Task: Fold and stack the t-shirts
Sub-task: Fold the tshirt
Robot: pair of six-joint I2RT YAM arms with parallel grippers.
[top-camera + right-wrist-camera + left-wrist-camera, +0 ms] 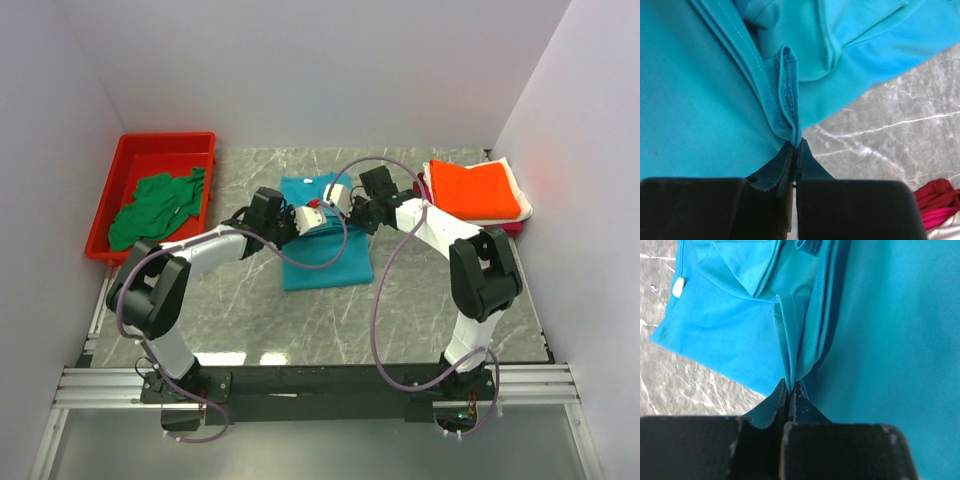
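- So far, a stack stands at the far right corner of the grey marbled tabletop. A folded orange cloth t-shirt lies on top, a folded white t-shirt shows as a rim beneath it, and a folded magenta t-shirt peeps out at the bottom.
- Midway along the tabletop, toward its far edge, lies the teal short-sleeved cloth t-shirt. It is partly folded into a rough oblong, with its upper layers bunched between the two arms.
- The left gripper is clenched on a doubled hem of the teal t-shirt; its wrist view shows the cloth pinched tight between closed fingers.
- The right gripper is likewise clamped on a stitched fold of the same shirt, near the shirt's right edge, with bare marble just beside it.
- Both pinches sit close together over the shirt's far half, so I judge that a fold is under way and not yet finished.
- A crumpled dark green cloth t-shirt lies unfolded inside the red plastic bin at the far left corner.
- By my reckoning three shirts are done and two are left. The teal fold must be completed and the shirt carried to the stack, and then the green one must be taken out, folded and stacked.
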